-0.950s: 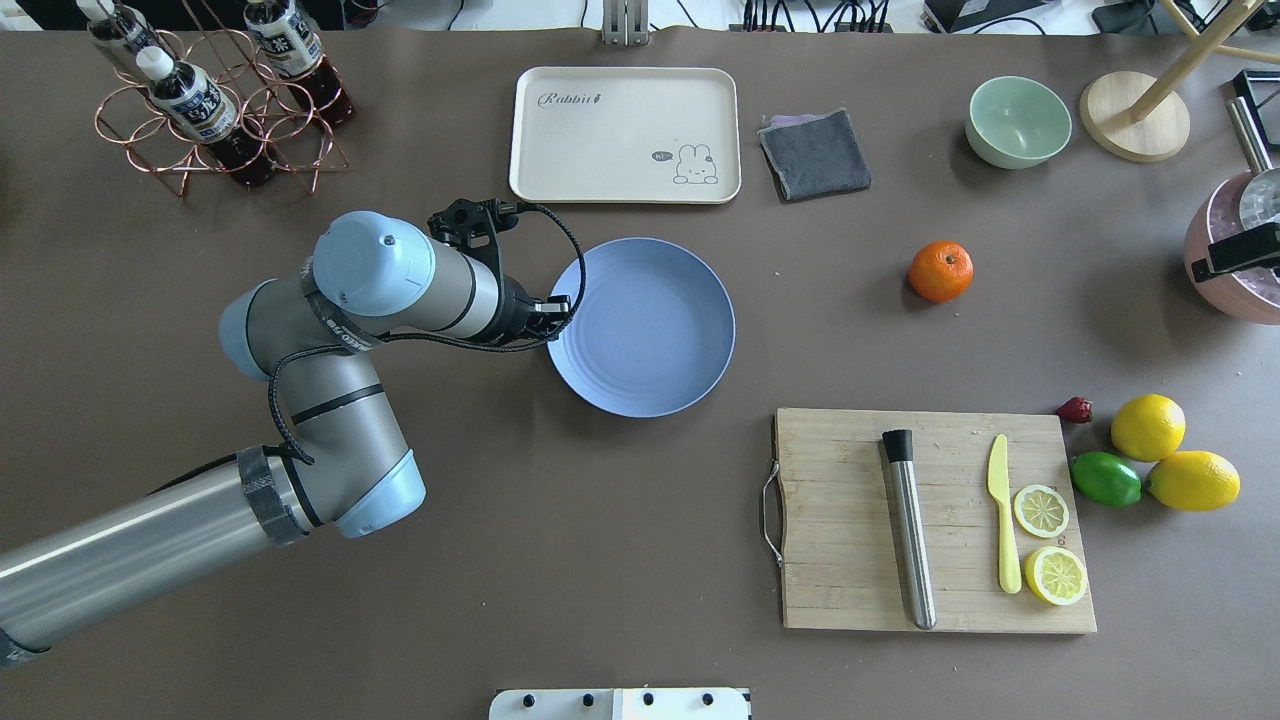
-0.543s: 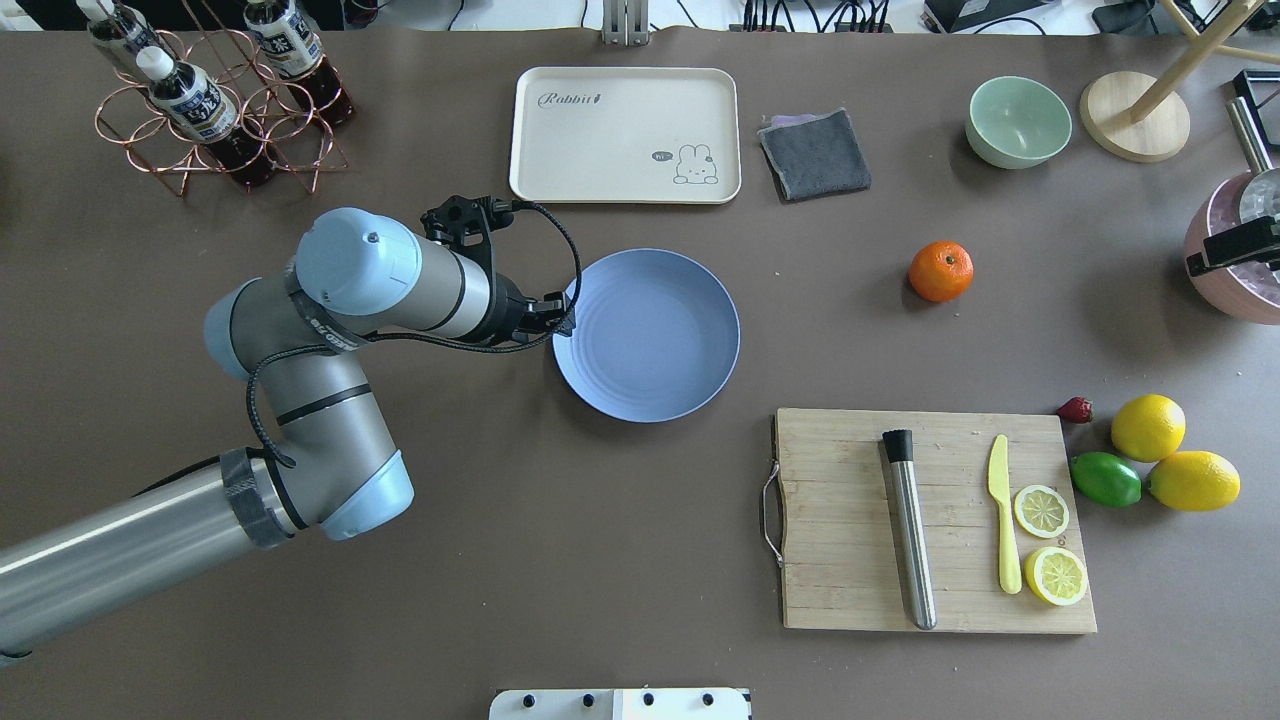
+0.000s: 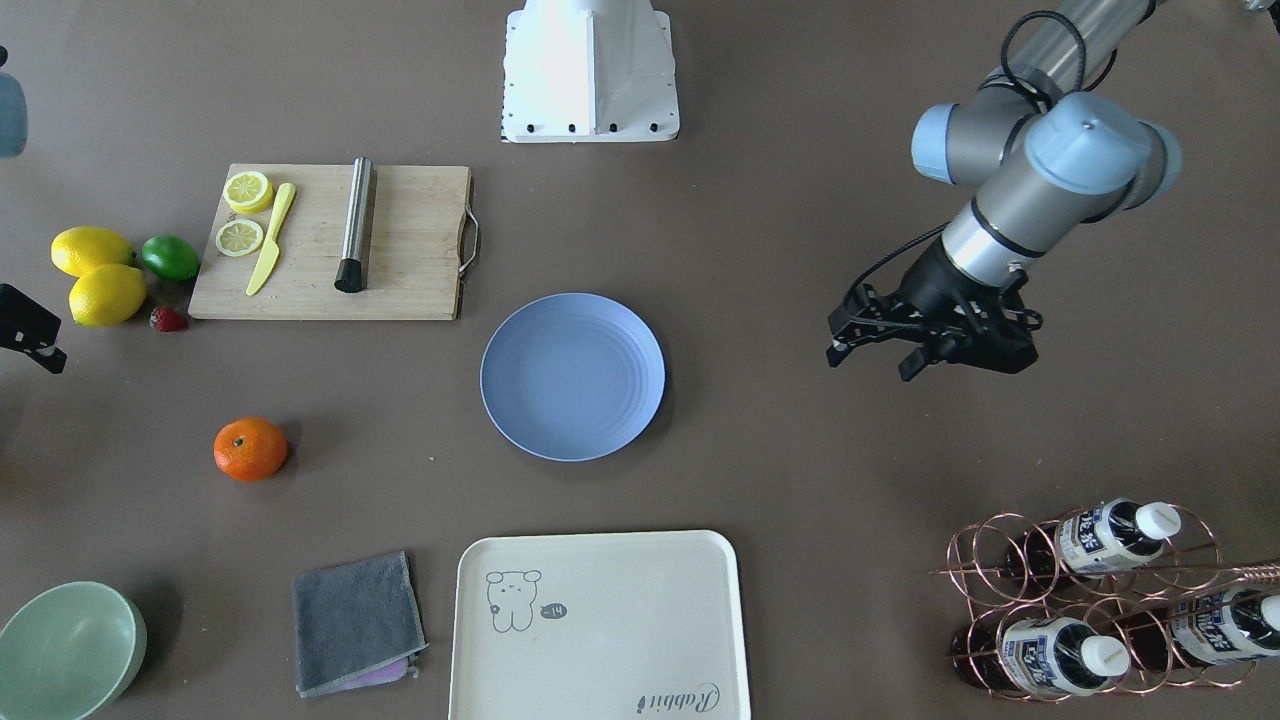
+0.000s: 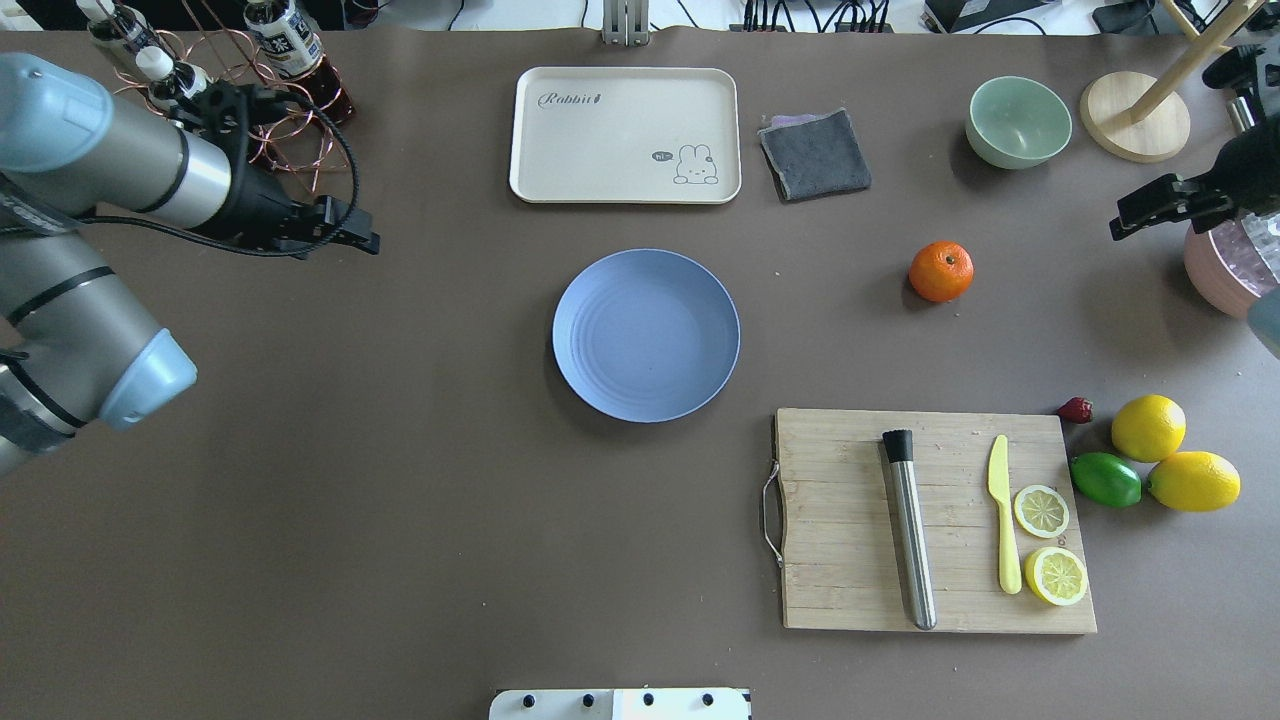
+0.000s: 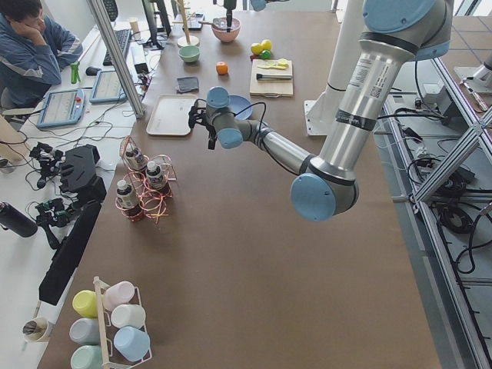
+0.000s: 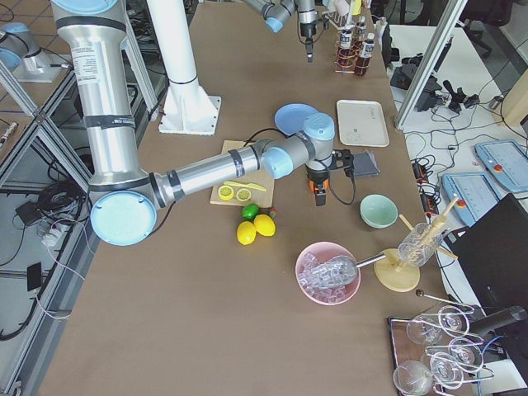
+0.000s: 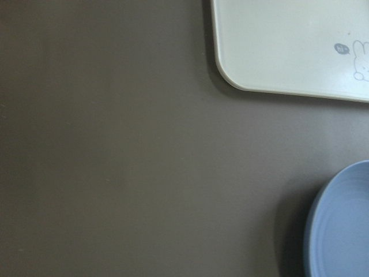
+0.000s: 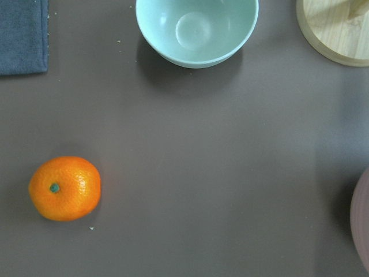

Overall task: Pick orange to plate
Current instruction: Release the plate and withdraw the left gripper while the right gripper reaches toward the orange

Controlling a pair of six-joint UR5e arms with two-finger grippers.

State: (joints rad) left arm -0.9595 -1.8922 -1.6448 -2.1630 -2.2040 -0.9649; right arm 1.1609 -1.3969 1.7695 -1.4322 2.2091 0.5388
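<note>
The orange [image 4: 940, 271] lies on the bare table, well to the right of the empty blue plate [image 4: 646, 335]. In the right wrist view the orange [image 8: 64, 188] sits at lower left with its green stem dot up. My right gripper [image 4: 1150, 207] enters at the right edge, beyond the orange; its fingers are not clear enough to judge. Far left of the plate [image 3: 572, 376], near the bottle rack, my left gripper [image 3: 868, 360] stands open and holds nothing. The plate's rim [image 7: 340, 231] and a corner of the cream tray show in the left wrist view.
A cream tray [image 4: 625, 135], a grey cloth [image 4: 815, 153] and a green bowl [image 4: 1018, 121] line the far side. The cutting board [image 4: 850, 520] with muddler, knife and lemon slices is front right, beside lemons [image 4: 1148, 427] and a lime [image 4: 1105, 479]. A pink pot [image 4: 1225, 275] is at right.
My left gripper let go of the plate's left rim and pulled far back to the left, toward the bottle rack. The plate settled slightly right. My right gripper has come further in from the right edge.
</note>
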